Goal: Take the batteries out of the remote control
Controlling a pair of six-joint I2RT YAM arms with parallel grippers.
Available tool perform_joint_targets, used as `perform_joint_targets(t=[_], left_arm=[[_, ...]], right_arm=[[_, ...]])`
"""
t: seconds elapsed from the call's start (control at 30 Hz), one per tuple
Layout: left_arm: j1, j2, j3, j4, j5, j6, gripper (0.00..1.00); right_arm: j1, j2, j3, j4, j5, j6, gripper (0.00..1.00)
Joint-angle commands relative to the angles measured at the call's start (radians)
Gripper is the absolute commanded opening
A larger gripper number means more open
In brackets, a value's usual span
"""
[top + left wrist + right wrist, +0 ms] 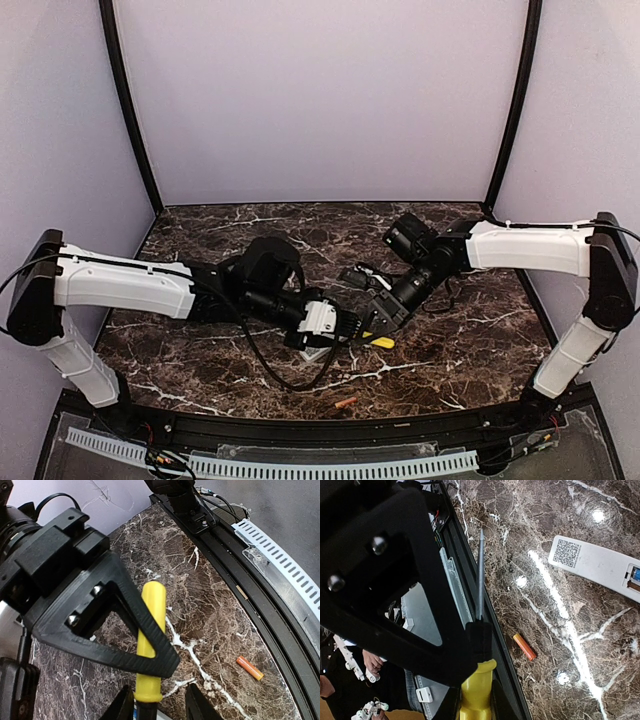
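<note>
— One question: where was the orange battery (525, 646)?
— It lay loose on the marble table (580, 645), near the front rail. The blue battery (635, 574) sat in the open remote control (597, 564).
— And the claws?
— The right gripper (377, 333) was clamped on the yellow screwdriver (477, 685). The left gripper (160, 695) stood partly open around it, with a gap at one side.

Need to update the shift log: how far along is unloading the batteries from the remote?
Done: the remote control has its compartment open, and the orange battery lies loose on the table. In hand: the right claw grips the screwdriver by its yellow handle, while the left claw brackets it with a gap showing. Left: the blue battery sits in the compartment, not yet removed.
</note>
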Motion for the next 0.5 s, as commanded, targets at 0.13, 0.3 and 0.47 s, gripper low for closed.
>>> perform_joint_targets(t=[0.13, 0.3, 0.47], left_arm=[[-0.019, 0.028, 0.027, -0.034, -0.041, 0.03, 0.34], [-0.02, 0.03, 0.016, 0.003, -0.094, 0.032, 0.38], [-0.02, 0.035, 0.013, 0.014, -0.119, 0.033, 0.37]], right_arm=[[0.018, -0.019, 0.012, 0.025, -0.042, -0.003, 0.0], [0.024, -0.029, 0.002, 0.029, -0.057, -0.004, 0.0], [0.027, -0.035, -0.005, 0.029, -0.063, -0.006, 0.0]])
